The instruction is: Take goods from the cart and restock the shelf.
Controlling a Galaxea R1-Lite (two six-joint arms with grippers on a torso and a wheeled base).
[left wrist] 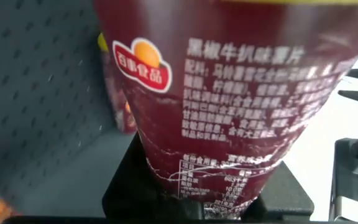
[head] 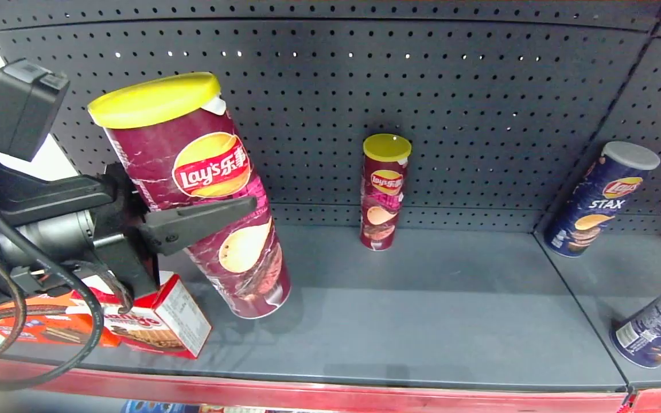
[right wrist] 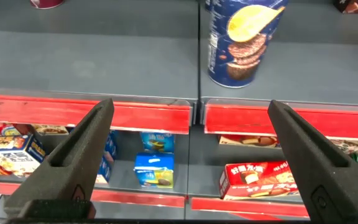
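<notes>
Maroon chip can (head: 207,166) — clamped between left fingers (head: 204,221)

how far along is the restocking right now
Done: one maroon can stands upright at the back of the shelf. In hand: the left gripper holds a second maroon can, tilted, not yet set down. Left: stand it up and release; the right gripper is open and empty.

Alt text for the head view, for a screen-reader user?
The left gripper grips a tilted maroon chip can with a yellow lid over a grey shelf. A matching can stands upright at the pegboard back; two blue cans sit to the right, red snack boxes at front left.
</notes>
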